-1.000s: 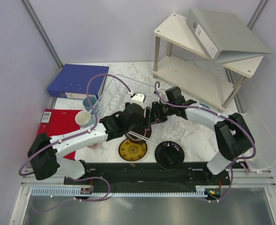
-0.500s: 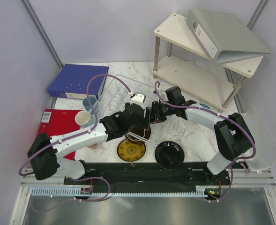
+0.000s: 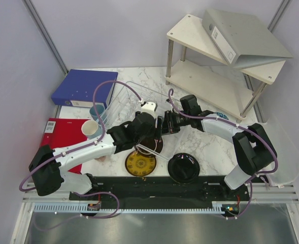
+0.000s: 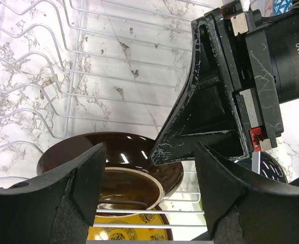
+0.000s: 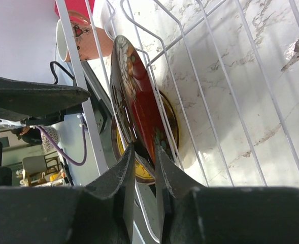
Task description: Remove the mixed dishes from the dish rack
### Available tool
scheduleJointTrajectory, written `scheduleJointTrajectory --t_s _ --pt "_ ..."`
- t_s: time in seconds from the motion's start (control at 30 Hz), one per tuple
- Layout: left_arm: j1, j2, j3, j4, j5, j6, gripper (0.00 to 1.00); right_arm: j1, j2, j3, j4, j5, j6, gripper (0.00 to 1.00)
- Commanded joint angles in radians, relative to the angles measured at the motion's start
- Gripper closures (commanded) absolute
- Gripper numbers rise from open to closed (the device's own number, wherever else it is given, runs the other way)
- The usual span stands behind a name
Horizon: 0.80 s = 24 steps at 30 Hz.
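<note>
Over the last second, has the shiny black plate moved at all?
No. The black plate lies exactly where it was, same spot beside the dark rail.

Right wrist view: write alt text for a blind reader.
The right hand pinches the rim of a dark red floral plate standing on edge in a white wire rack. A yellow plate lies beyond it.

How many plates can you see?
3. The dark red plate is in the dish rack, in the right gripper. The yellow plate and black plate lie on the table. More may hide under the arms.
</note>
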Motion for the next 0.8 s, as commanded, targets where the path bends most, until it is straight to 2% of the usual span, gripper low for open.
scheduleJointTrajectory --t_s 0.0,0.13,0.17,0.37,0.47,0.53,0.6,0.7,0.77 --pt "0.005 -0.027 -0.003 0.037 0.008 -0.027 0.24 0.007 -0.043 -0.011 0.047 -0.061 0.028 0.75" --pt "0.005 -0.027 -0.004 0.037 0.009 -0.029 0.24 0.016 -0.029 -0.012 0.051 -0.072 0.026 0.65" --pt "0.004 -0.025 -0.004 0.037 0.008 -0.029 0.24 0.018 -0.026 -0.012 0.051 -0.075 0.025 0.60" --pt "0.005 -0.022 -0.006 0.037 0.008 -0.029 0.24 0.025 -0.005 -0.014 0.047 -0.069 0.019 0.55" --pt "0.005 -0.022 -0.004 0.038 0.006 -0.029 0.24 0.027 0.011 -0.012 0.047 -0.072 0.016 0.56" --pt "0.005 -0.019 -0.004 0.038 0.006 -0.029 0.24 0.030 0.017 -0.011 0.048 -0.079 0.014 0.60" --pt "0.004 -0.021 -0.006 0.038 0.008 -0.029 0.24 0.033 0.018 -0.009 0.048 -0.087 0.014 0.69" --pt "0.005 -0.019 -0.004 0.037 0.008 -0.029 0.25 0.035 0.015 -0.008 0.050 -0.089 0.014 0.71" --pt "0.005 -0.018 -0.001 0.023 0.003 -0.030 0.25 0.035 0.017 -0.009 0.051 -0.086 0.014 0.75"
